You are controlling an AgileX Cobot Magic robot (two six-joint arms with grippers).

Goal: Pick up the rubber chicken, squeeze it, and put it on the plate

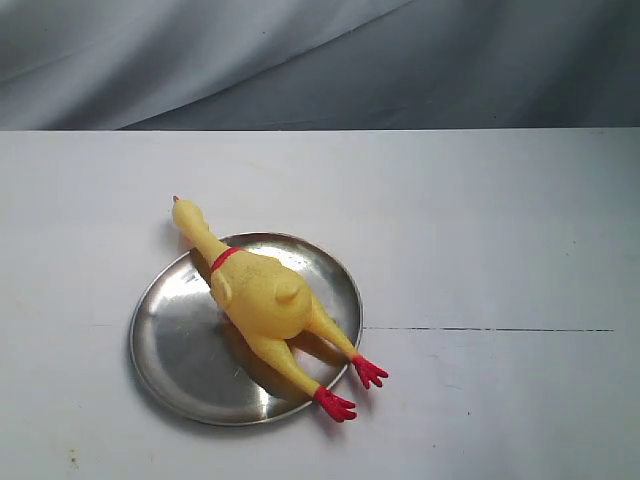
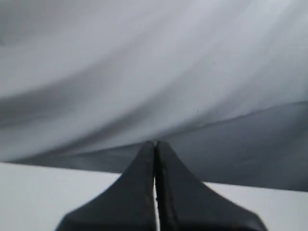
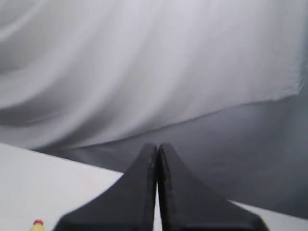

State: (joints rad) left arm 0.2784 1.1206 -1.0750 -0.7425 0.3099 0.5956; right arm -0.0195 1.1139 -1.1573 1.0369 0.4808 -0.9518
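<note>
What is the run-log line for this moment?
long yellow rubber chicken: lying on round shiny steel plate, head and red feet past rim | left hand: shut, empty | right hand: shut, empty

The plate (image 1: 175, 340) sits on the worktop (image 1: 500, 230), left of the middle in the exterior view. The rubber chicken (image 1: 262, 300) lies slantwise on it, head past the far-left rim, feet past the near-right rim. A cloth (image 1: 300, 60) hangs behind the worktop.
</note>
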